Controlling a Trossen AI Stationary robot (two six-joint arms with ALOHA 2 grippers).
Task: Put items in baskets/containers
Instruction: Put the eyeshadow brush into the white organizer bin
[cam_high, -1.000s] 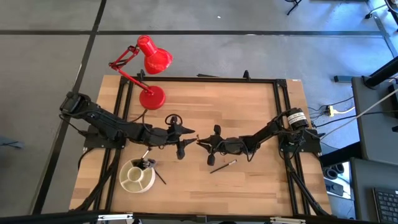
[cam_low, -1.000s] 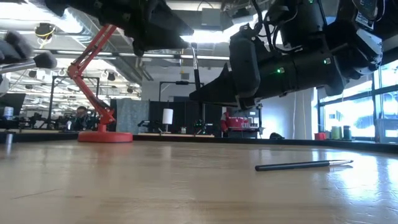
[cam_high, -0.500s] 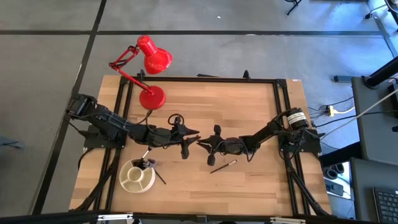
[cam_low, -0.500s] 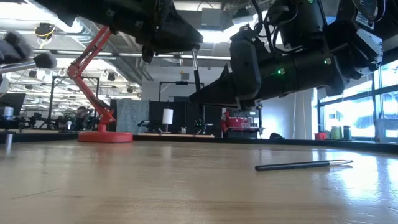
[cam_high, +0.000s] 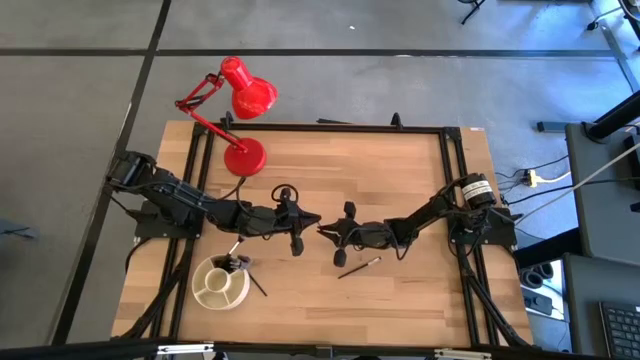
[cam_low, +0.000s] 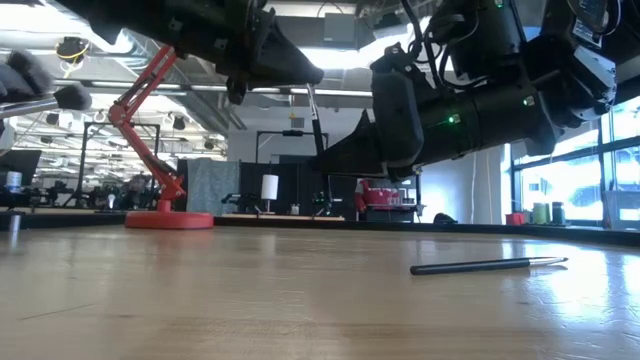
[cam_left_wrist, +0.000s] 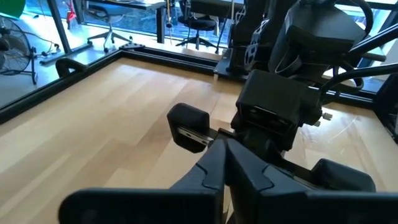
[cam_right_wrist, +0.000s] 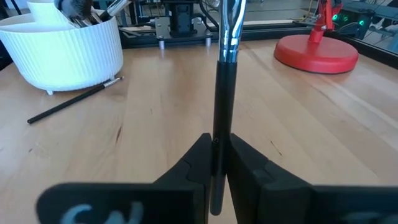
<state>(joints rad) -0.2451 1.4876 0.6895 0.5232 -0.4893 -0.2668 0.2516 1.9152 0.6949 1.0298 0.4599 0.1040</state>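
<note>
Mid-table handoff: right gripper (cam_high: 327, 231) clamps a makeup brush (cam_right_wrist: 225, 74) by its dark handle, long axis upright, across the fingers, silver ferrule pointing out toward the left gripper (cam_high: 312, 221). Left fingers pinched together on the brush's far end, above the table. Second brush (cam_high: 358, 267) lies flat near the right gripper. White divided dish (cam_high: 221, 283) sits front-left, brushes in it.

A: We lose the held brush (cam_right_wrist: 224, 81) bristles past the right wrist view's top edge.
B: Agreed; in the high view we can't count the brushes in the dish (cam_high: 221, 283).
</note>
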